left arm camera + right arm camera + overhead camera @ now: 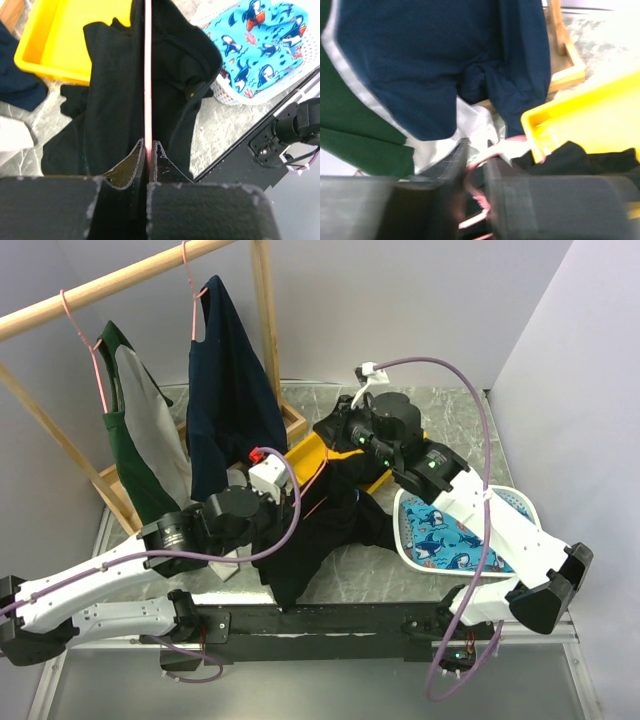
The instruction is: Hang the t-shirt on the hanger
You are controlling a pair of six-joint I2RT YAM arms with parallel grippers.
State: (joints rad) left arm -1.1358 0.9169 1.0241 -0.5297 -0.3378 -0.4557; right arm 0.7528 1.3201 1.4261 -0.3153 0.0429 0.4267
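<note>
Left pincer point(148, 144) is clamping the hanger point(148, 75) wire, steadying it over the tee point(115, 85) that is spilling from the tray point(50, 45) onto the counter point(450, 420). Right pincer point(475, 167) is straddling its far end, grip unclear through blur.

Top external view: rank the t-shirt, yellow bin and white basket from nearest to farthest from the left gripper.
From the left gripper, shut on the hanger:
1. The t-shirt: right at the fingers, spread over the table's middle.
2. The yellow bin: just beyond, toward the back.
3. The white basket: farthest, on the right side.
</note>
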